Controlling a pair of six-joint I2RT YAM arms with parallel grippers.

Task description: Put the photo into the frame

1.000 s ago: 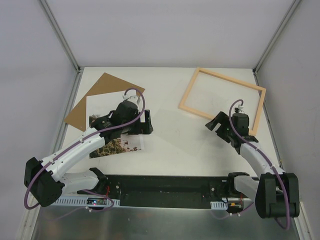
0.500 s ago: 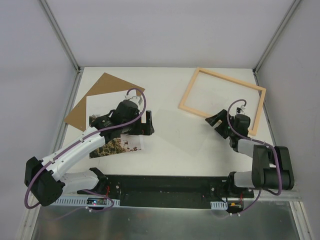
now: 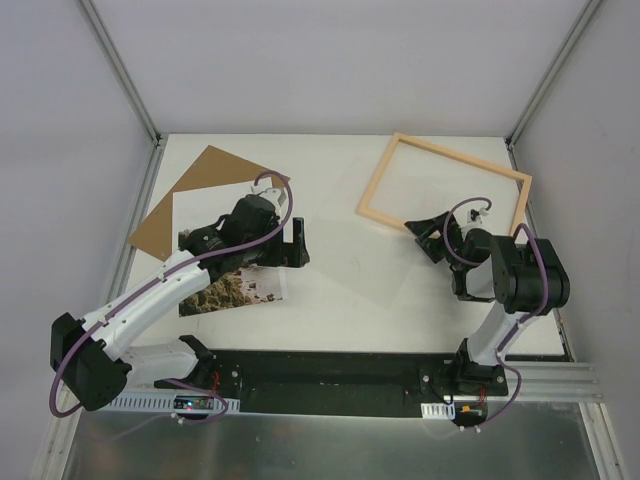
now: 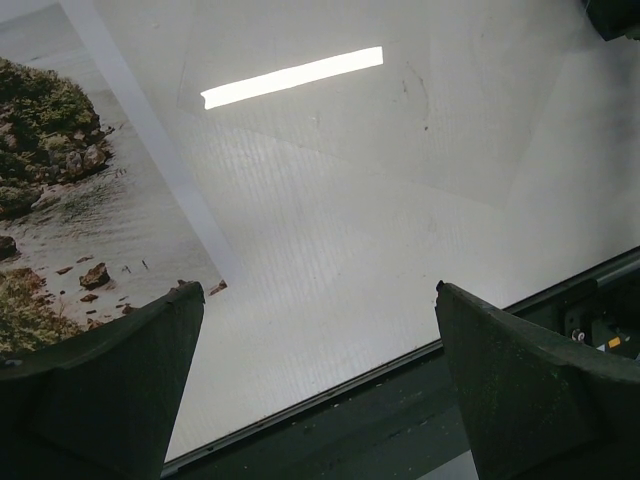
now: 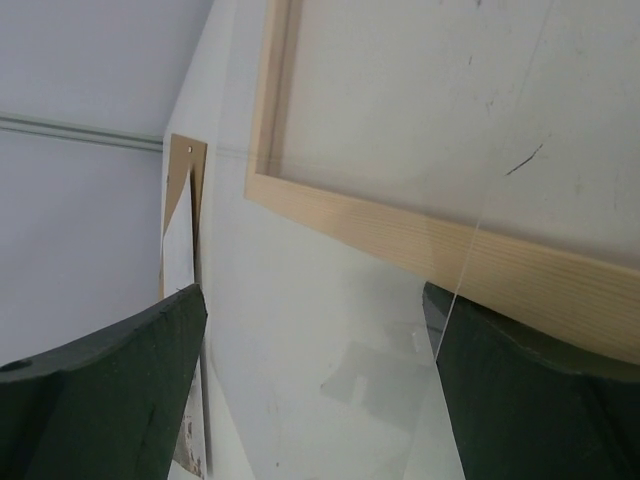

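1. Two sets of jaws stand wide apart, with nothing between them.
2. Left gripper point(image 3: 296, 243) point(image 4: 315, 290) hangs over the right edge of the photo point(image 3: 235, 290) point(image 4: 60, 200), one finger above the print and the other above the bare table point(image 3: 330, 280).
3. Right gripper point(image 3: 428, 237) point(image 5: 312, 292) sits just beside the near rail of the frame point(image 3: 377, 185) point(image 5: 400, 240), close to its near-left corner.
4. Photo lies picture side up toward the table's left edge, its far part resting on a brown backing board point(image 3: 195, 185).
5. Frame lies flat and skewed near the table's far-right corner, well apart from the photo.
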